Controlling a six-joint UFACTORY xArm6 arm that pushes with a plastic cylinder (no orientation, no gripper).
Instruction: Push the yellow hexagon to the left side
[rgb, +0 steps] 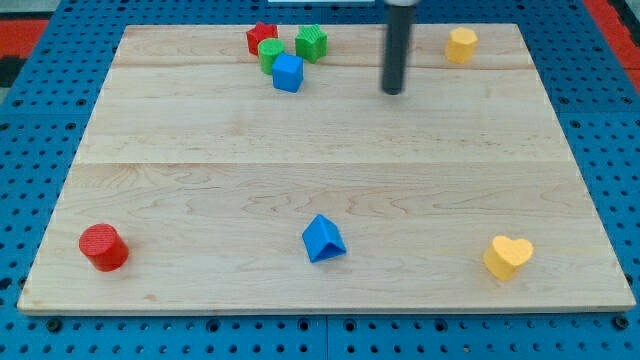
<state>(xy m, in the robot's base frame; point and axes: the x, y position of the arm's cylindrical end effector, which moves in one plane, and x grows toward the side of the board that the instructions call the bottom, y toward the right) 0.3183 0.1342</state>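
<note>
The yellow hexagon (461, 45) sits near the view's top right on the wooden board (330, 170). My tip (393, 91) is the lower end of the dark rod. It stands to the left of the hexagon and a little below it, apart from it by a clear gap. It touches no block.
A cluster at the view's top holds a red block (261, 37), a green cylinder (269, 54), a green block (312, 43) and a blue cube (288, 73). A red cylinder (104, 247) is at bottom left, a blue triangular block (323, 240) at bottom centre, a yellow heart (507, 257) at bottom right.
</note>
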